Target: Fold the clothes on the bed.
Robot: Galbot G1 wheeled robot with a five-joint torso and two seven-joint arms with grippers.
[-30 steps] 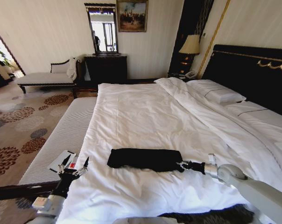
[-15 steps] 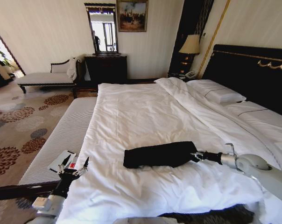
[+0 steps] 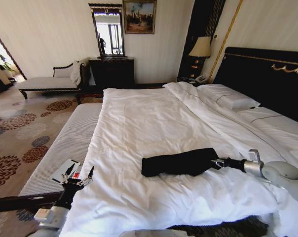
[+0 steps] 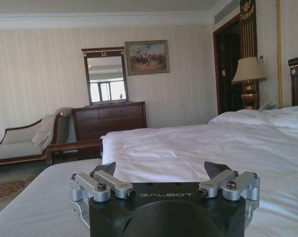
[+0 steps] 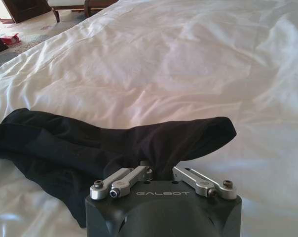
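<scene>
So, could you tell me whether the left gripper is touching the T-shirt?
No: the left gripper hangs open off the bed's edge, far from the T-shirt.

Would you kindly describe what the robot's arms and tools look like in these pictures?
The right arm has a smooth, rounded pale grey shell narrowing to a slim black wrist. Each tool, the right tool and the left tool, has a black body marked "GALBOT" in pale letters, with silver metal linkage bars fastened by dark screws and dark fingertips. An item on the bench shows red near the left tool's fingers in the head view.
</scene>
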